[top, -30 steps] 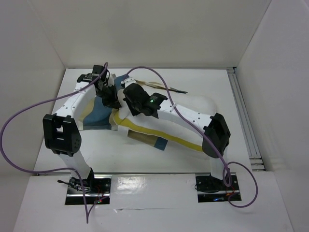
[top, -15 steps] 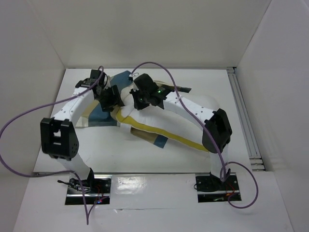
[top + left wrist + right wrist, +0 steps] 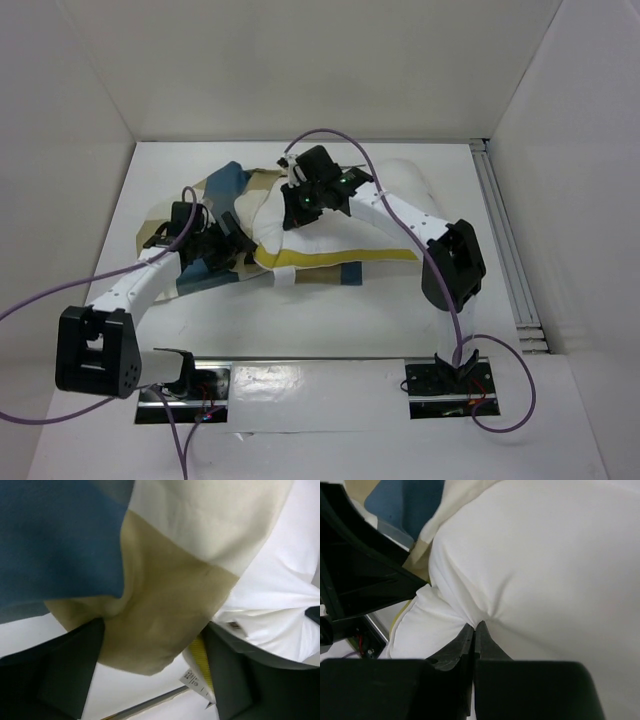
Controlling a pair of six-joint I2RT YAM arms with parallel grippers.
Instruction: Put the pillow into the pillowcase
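Note:
The white pillow (image 3: 335, 232), with its yellow edge band, lies mid-table. Its left end is tucked against the blue, tan and cream pillowcase (image 3: 222, 188). My right gripper (image 3: 300, 203) is shut, pinching a fold of the pillow's white fabric (image 3: 545, 565) at its fingertips (image 3: 475, 626). My left gripper (image 3: 222, 252) sits at the pillowcase's near edge with its fingers (image 3: 65, 675) wide apart. A loose tan fold of the pillowcase (image 3: 160, 605) droops between them, ungripped. The pillow's yellow piping and label (image 3: 196, 672) show beside the right finger.
A metal rail (image 3: 503, 250) runs along the table's right edge. White walls close in the back and sides. Purple cables (image 3: 330, 135) loop over both arms. The left arm's black body (image 3: 355, 575) lies close beside the right gripper.
My left gripper let go of the pillowcase, opened and drew back toward the near left. My right gripper kept pinching the pillow in place, and it now lies flatter.

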